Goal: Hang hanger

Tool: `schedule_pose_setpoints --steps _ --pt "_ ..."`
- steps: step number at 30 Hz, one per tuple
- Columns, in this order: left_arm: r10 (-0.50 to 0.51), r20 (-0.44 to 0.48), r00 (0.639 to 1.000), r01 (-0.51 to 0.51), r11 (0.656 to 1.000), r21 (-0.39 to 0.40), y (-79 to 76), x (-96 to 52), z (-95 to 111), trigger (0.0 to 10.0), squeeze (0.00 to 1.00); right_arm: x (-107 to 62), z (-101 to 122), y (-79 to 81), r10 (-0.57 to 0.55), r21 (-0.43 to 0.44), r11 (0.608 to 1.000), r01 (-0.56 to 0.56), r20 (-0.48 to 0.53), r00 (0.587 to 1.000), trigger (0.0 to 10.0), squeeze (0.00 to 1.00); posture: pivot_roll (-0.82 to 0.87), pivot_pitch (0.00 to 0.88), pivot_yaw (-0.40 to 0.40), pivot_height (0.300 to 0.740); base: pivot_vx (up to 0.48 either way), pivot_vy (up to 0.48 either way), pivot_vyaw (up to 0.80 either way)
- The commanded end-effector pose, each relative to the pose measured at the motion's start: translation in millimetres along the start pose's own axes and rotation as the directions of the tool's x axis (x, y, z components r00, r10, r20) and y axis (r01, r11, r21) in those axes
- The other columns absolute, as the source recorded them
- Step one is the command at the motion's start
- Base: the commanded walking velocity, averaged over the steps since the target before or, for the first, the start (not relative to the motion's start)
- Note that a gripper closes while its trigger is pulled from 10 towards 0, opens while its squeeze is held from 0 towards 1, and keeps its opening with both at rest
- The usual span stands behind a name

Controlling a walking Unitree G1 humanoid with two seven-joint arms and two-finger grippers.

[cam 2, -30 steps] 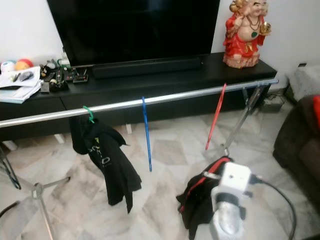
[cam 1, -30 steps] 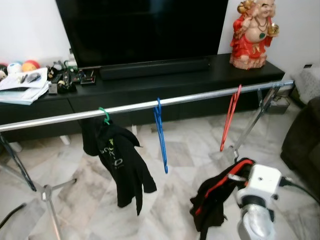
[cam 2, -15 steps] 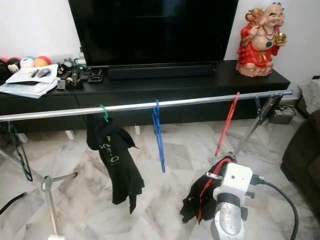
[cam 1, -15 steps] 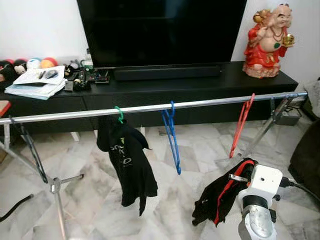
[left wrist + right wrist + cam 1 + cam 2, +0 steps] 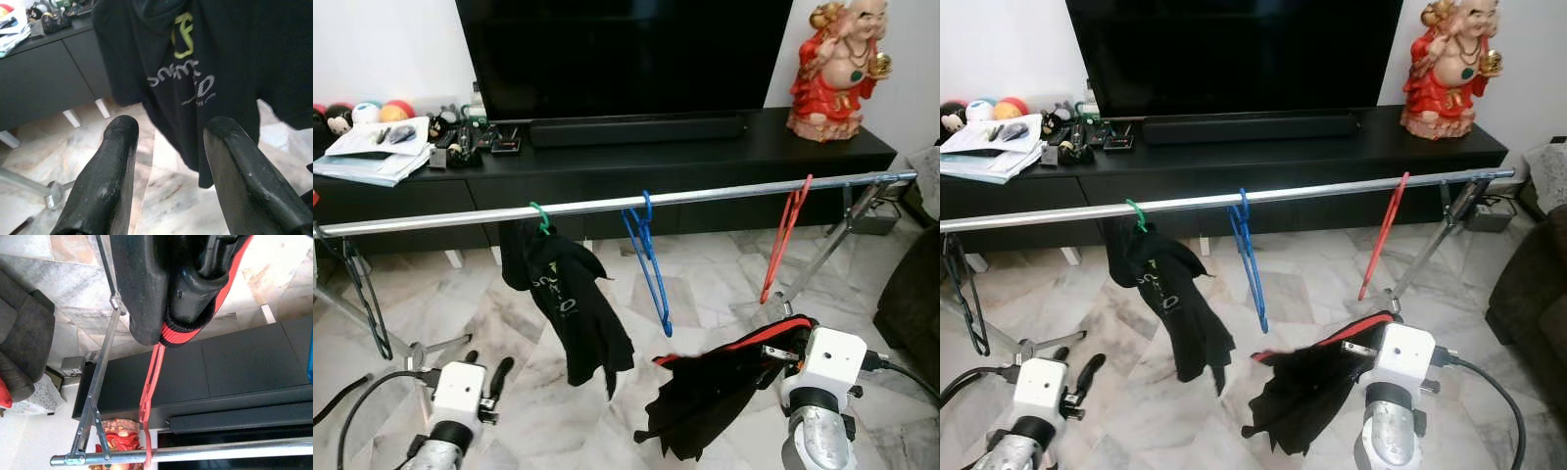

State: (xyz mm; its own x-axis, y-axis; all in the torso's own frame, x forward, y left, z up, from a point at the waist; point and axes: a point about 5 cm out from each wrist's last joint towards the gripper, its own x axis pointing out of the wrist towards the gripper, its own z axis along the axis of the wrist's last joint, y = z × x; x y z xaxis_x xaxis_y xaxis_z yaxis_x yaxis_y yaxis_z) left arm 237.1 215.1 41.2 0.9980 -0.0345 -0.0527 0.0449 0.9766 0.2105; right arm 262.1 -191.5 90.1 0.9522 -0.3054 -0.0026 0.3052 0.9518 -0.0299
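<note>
Right gripper [image 5: 195, 279] fingers clamped on black-red garment [image 5: 724, 387] (hanger inside, seemingly), low before rail [image 5: 607, 205]. Left gripper [image 5: 168, 171] fingers spread, empty. Risks: trailing cloth snagging blue hanger [image 5: 649, 257]; hook missing rail.

home living room; big television [image 5: 625, 54], black console [image 5: 636, 166], marble floor [image 5: 715, 284], sofa [image 5: 911, 294]

Showing two silver arms, each carrying a white boxy wrist block at 5 and 7 o'clock. Trailing a black cable from each block. Ending in long, matte black fingers [image 5: 107, 186], rounded at the tips and bearing pale scuffs.
</note>
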Motion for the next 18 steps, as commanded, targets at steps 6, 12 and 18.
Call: schedule_pose_setpoints --steps 6,12,18 --pt "-0.006 0.004 1.000 0.006 1.000 -0.011 -3.9 5.1 13 10.0 0.00 0.7 6 0.3 -0.004 0.010 1.000 0.004 0.027 1.000 10.0 0.00 0.10 0.080 0.020 0.740 0.000 -0.453 0.00" --pt "-0.015 -0.007 1.000 0.015 1.000 -0.009 -3.0 5.2 19 10.0 0.00 0.2 6 -1.1 -0.010 0.011 1.000 0.010 0.025 1.000 10.0 0.00 0.10 0.080 0.022 0.740 0.000 -0.420 0.00" --pt "-0.012 -0.028 1.000 0.012 1.000 -0.004 -0.3 3.6 19 10.0 0.00 1.1 6 0.4 -0.002 0.014 1.000 0.001 0.025 1.000 10.0 0.00 0.10 0.078 0.018 0.740 0.000 -0.324 0.00"
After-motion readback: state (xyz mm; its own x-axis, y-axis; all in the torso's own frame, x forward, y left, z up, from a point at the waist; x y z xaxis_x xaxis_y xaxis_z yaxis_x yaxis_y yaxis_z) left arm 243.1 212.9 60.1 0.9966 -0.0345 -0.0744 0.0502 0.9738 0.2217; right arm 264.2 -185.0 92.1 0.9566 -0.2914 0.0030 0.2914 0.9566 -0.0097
